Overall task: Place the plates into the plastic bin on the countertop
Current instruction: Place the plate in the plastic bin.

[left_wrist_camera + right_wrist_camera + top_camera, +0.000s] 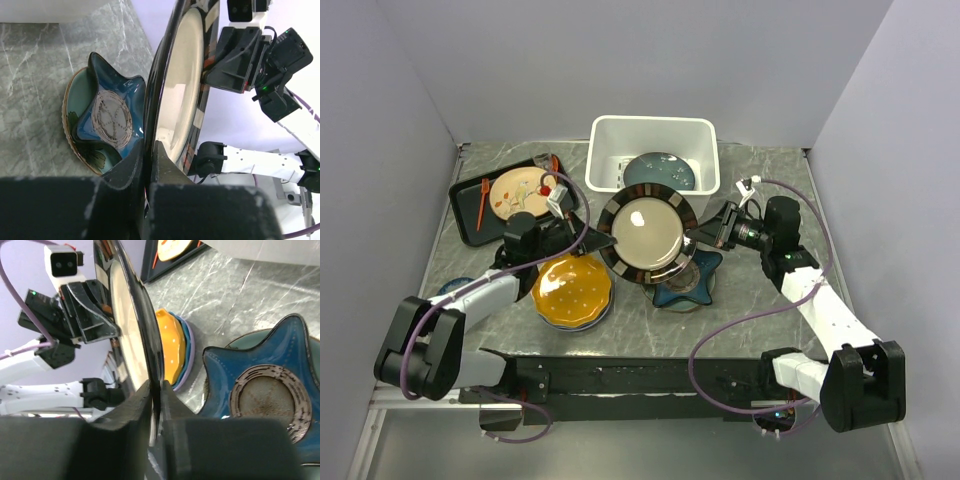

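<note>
Beige plate, dark striped rim, held above table centre; left tool pinching its left edge, right tool pinching right edge; white bin at far edge.

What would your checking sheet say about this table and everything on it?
Surface: grey marble countertop.
Job's things: dark-rimmed plate held above it; teal plate in white bin; orange plate and star plate on stacks.
Clutter: black tray holding a beige plate.
Grippers: left tool shut on the dark-rimmed plate's rim; right tool at the opposite rim, grip unclear.
Cables: purple cables loop along both arms.
Surroundings: plain pale walls.
</note>
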Available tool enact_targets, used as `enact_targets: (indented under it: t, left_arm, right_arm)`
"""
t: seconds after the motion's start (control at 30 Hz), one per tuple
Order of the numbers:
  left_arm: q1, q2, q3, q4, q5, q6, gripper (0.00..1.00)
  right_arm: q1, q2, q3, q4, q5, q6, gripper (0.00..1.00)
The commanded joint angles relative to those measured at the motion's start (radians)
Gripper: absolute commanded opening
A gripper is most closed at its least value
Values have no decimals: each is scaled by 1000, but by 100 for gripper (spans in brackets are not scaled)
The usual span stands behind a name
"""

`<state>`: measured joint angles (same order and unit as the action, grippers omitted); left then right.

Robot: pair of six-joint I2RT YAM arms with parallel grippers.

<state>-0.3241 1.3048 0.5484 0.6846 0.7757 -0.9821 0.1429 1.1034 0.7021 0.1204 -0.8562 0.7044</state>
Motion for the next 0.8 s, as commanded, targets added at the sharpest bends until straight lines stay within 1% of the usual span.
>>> enact_targets:
  t: [0.0,0.03,0.07,0.13,0.17,0.23,0.27,0.33,0.37,0.47,0.53,0.77]
  left_arm:
    - [-20,-24,33,13,43,83,1]
    - [-20,-32,36,10,34,83,1]
    - [-20,-35,41,7,30,82,1]
    - [-20,-39,54,-5,20,82,1]
    - [-20,-39,61,-8,13,80,1]
    - [-21,-38,77,-10,11,79,1]
    - [-20,-36,82,-11,8,76,1]
    - [-20,-29,100,-10,5,72,1]
    - [-20,-24,105,-8,7,68,1]
    - [-20,-10,125,-8,8,65,1]
    - [-20,-4,143,-20,0,74,1]
    - [-18,24,223,-71,-9,108,1]
  right_arm:
    - [0,-56,14,142,-43,70,40]
    - [0,-59,13,139,-38,67,45]
    - [0,-60,13,130,-32,60,53]
    - [0,-66,13,101,-7,40,59]
    - [0,-69,13,91,-1,32,64]
    - [0,-79,8,62,32,17,69]
    - [0,-82,7,47,46,9,75]
    - [-2,-96,4,6,97,-12,80]
    - [-2,-102,-1,-7,111,-19,86]
    - [-8,-122,-7,-48,160,-39,91]
    - [-11,-129,-6,-89,183,-62,91]
    - [-23,-163,-12,-156,252,-100,95]
